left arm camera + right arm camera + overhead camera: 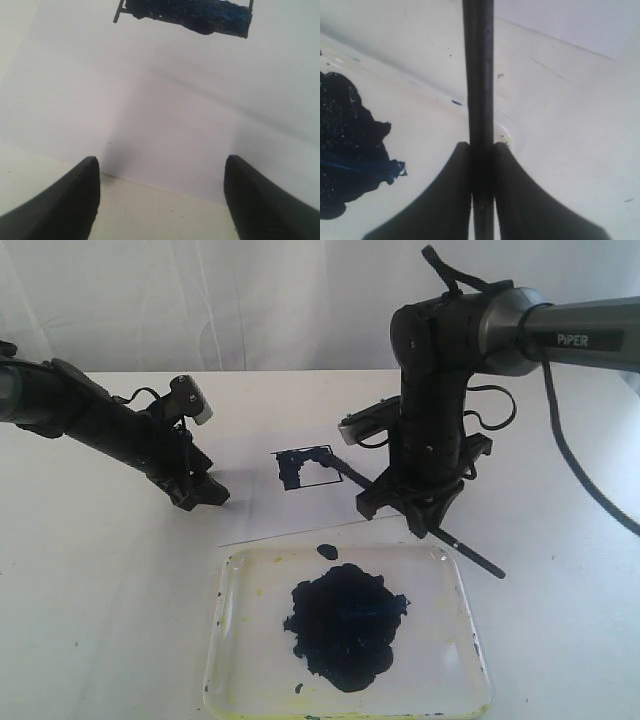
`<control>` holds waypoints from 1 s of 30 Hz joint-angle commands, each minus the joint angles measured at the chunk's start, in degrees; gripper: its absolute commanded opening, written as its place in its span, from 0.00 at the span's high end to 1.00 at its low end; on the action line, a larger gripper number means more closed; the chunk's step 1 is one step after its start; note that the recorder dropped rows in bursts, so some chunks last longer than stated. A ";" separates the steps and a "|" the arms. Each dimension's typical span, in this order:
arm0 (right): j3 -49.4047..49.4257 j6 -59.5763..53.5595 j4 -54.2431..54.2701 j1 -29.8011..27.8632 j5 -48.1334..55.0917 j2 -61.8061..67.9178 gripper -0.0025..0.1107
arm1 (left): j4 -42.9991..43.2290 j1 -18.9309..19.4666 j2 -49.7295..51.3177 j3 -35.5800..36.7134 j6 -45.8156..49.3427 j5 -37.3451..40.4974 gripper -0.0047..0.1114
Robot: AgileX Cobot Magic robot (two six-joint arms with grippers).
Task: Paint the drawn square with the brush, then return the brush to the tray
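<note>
Gripping the brush between narrow jaws, the right end effector hung over the far right corner of the tray. We read this from the right wrist view, where the clear rim curved just beneath the fingers.

In the exterior view we traced the long axis of the brush as a slanted line. Its dark tip pointed up toward the drawn square, at or just beside the square's right edge. Its handle end stuck out past the end effector on the other side, over the desk just beside the tray's corner. We could not tell whether the tip touched the paper sheet.

The square showed paint across its top and left part and bare white in its lower right, so we judged the painting unfinished.

Outward from the grip, the tray lay toward the camera with the paint blob in its middle. We judged that the return would call for turning the brush so that its length fell inside the rim rather than across the corner.

The left end effector hovered low near the sheet's left edge, jaws wide and empty. It was aimed at the square and was farther from the tray than the right one.
</note>
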 commanded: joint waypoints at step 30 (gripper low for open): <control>4.75 2.68 0.18 -0.20 -4.85 -1.86 0.98 | 5.73 -0.28 1.77 1.13 -1.33 -0.12 0.34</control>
